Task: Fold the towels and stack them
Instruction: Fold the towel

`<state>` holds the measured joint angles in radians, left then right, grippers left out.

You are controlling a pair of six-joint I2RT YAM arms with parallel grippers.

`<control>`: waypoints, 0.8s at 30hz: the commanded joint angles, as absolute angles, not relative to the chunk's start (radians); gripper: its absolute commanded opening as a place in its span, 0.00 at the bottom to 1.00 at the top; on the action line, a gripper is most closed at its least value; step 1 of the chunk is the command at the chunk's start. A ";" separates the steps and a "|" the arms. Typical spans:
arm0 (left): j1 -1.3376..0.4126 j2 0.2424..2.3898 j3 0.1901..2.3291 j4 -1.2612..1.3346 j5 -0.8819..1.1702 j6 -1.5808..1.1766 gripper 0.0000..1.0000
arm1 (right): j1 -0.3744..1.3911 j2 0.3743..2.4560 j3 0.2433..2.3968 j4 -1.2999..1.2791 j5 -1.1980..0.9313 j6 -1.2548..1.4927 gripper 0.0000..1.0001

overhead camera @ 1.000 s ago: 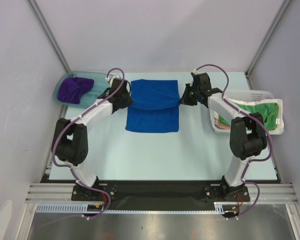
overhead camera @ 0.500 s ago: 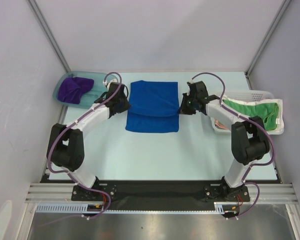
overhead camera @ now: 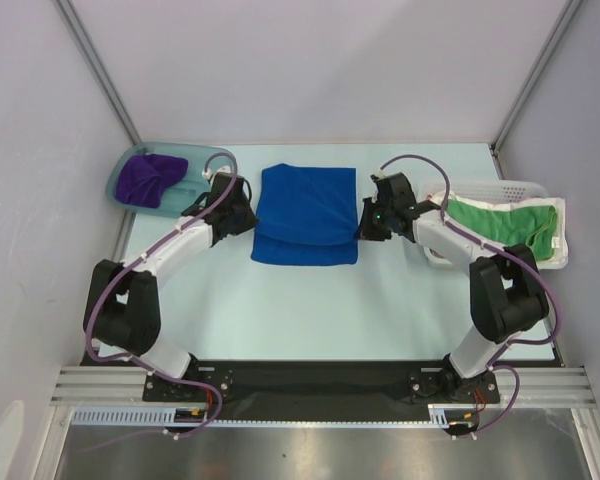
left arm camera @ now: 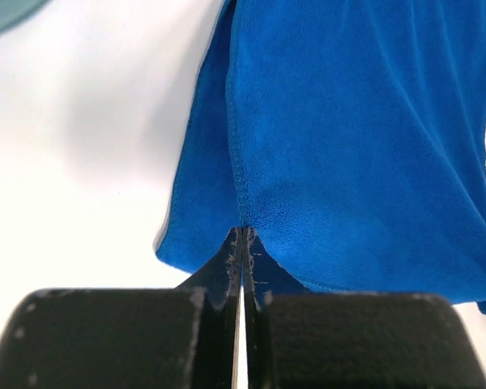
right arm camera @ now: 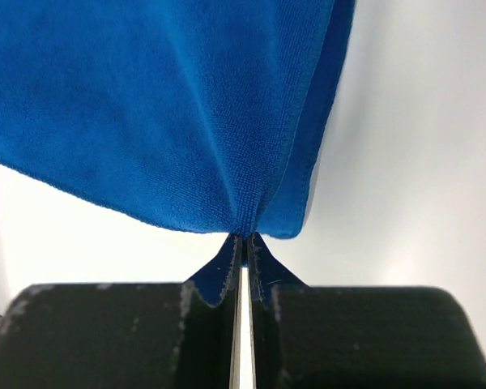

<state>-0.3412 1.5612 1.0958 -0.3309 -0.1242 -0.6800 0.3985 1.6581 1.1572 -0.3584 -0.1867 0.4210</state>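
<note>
Left gripper [left arm camera: 243, 237], right gripper [right arm camera: 243, 241] clamped on fuzzy royal-blue cloth towel [overhead camera: 305, 205]; top layer dragged nearer, half-fold nearly closed.

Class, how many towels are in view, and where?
3. The blue towel lies on the table, the purple towel in the teal tub, the green towel in the white basket. Others may be hidden.

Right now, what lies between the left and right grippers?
Only the blue towel, spanning the gap in the top view; the left gripper and right gripper each pinch one side edge.
</note>
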 commanded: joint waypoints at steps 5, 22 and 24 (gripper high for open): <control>-0.333 1.503 1.035 -0.311 -0.095 -0.669 0.00 | 0.428 1.608 1.120 -0.344 -0.175 0.414 0.00; -0.322 1.514 0.946 -0.279 -0.074 -0.681 0.00 | 0.443 1.631 1.028 -0.298 -0.178 0.428 0.00; -0.321 1.526 0.943 -0.275 -0.075 -0.684 0.00 | 0.443 1.646 1.023 -0.288 -0.181 0.429 0.00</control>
<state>-0.3294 1.5295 0.9512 -0.3134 -0.0895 -0.6807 0.4377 1.6424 1.0279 -0.3271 -0.1772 0.4255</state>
